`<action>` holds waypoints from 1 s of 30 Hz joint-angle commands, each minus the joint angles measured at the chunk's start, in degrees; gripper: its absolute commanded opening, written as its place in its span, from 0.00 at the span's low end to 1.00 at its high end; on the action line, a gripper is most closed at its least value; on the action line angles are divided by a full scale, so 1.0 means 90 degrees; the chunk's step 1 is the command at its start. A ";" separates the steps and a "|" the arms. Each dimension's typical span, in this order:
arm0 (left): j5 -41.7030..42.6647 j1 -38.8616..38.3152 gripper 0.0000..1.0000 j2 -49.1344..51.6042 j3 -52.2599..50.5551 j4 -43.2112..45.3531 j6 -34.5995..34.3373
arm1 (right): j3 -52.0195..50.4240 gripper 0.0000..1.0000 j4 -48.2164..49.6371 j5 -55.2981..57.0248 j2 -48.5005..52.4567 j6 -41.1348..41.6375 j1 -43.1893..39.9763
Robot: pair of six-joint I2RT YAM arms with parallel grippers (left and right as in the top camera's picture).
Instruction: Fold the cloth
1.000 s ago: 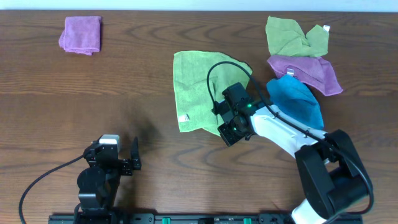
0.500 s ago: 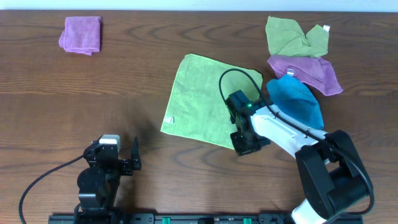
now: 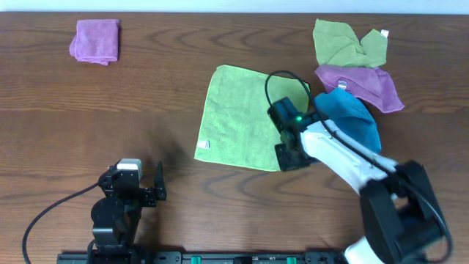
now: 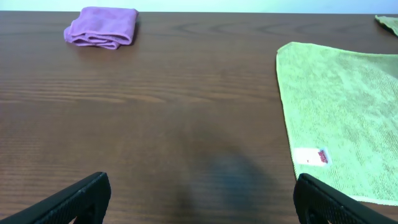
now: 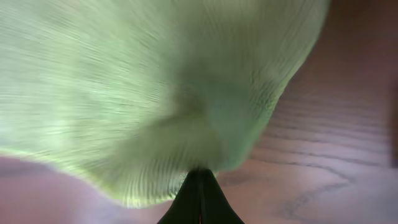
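The lime-green cloth (image 3: 238, 117) lies spread almost flat in the middle of the table, its small white tag (image 3: 206, 144) at the near left corner. My right gripper (image 3: 287, 158) sits at the cloth's near right corner and is shut on the cloth. In the right wrist view, blurred green cloth (image 5: 155, 81) fans out from the closed fingertips (image 5: 200, 177). My left gripper (image 3: 135, 185) rests open near the front left, well away from the cloth. In the left wrist view its fingers (image 4: 87, 196) frame bare table, with the cloth (image 4: 348, 106) and its tag (image 4: 311, 156) to the right.
A folded purple cloth (image 3: 95, 40) lies at the far left, also seen as the purple cloth (image 4: 102, 26). At the back right an olive-green cloth (image 3: 344, 42), a purple cloth (image 3: 363, 84) and a blue cloth (image 3: 352, 117) lie heaped, close beside my right arm.
My right gripper has drawn the cloth's corner to the right. The cloth has gone from partly folded over to spread out. The left arm has not moved.
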 commanded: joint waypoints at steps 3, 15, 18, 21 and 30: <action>0.0002 0.0027 0.95 -0.0041 -0.0143 -0.0034 0.0049 | 0.0692 0.29 -0.0325 -0.0544 -0.0984 -0.0291 0.0092; 0.0372 0.0015 0.95 -0.0041 -0.0143 0.0403 -0.0498 | 0.1530 0.70 -0.0646 -0.0529 -0.2839 -0.1168 0.0090; 0.1802 0.0015 0.95 -0.0041 -0.0143 0.0695 -0.1583 | 0.1530 0.71 -0.0746 -0.0379 -0.3281 -0.1464 0.0090; 0.2684 0.0015 0.95 -0.0041 -0.0143 0.1003 -0.2176 | 0.1532 0.74 -0.0857 -0.0338 -0.3645 -0.1460 0.0070; 0.4313 0.0015 0.95 -0.0041 -0.0143 0.2761 -0.2674 | 0.1532 0.70 -0.2344 -0.1139 -0.4165 -0.0755 0.0066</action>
